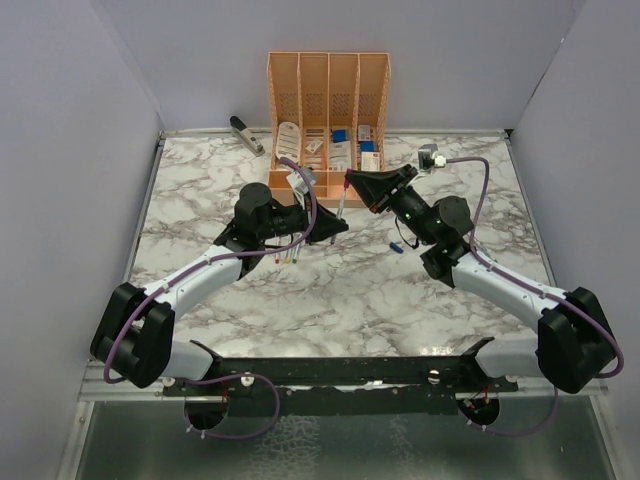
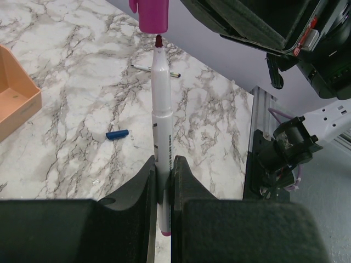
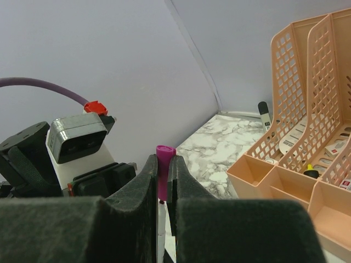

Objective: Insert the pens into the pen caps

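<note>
Left wrist view: the left pincer (image 2: 164, 171) is clamped on a whitish pen (image 2: 162, 104) near its rear end. The dark red tip sits right at the mouth of the purple cap (image 2: 153, 15), which the right pincer (image 3: 164, 164) grips. A blue cap (image 2: 117, 133) lies loose on the desk (image 2: 71, 82).

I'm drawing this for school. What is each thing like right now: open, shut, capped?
pen: uncapped, tip just short of the pink cap
pink cap: not yet on the pen
left fingers: shut on the pen
right fingers: shut on the pink cap
blue cap: lying loose on the table
</note>
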### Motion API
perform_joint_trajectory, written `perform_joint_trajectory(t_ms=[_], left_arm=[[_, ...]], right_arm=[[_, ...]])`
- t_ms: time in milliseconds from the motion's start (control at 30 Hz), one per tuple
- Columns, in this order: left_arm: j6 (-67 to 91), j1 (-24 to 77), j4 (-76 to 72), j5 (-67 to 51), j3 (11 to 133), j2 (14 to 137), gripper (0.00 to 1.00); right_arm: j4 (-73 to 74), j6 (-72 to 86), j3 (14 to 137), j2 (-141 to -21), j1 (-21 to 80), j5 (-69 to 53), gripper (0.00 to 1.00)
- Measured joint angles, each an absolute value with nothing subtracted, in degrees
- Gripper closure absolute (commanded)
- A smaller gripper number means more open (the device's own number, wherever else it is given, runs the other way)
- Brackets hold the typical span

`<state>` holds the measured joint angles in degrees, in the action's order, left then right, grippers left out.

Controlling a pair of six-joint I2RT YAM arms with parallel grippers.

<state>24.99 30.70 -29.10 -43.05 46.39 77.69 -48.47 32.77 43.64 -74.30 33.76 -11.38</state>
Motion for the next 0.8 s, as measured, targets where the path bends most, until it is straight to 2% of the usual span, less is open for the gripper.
perform_joint_trajectory(t_ms=[800], left_arm=[[24.99, 30.7, -28.21, -43.03, 46.37, 77.69, 1.0]], right_arm=[[-48.01, 34.33, 42.57, -74.37, 33.93, -12.25, 0.99]])
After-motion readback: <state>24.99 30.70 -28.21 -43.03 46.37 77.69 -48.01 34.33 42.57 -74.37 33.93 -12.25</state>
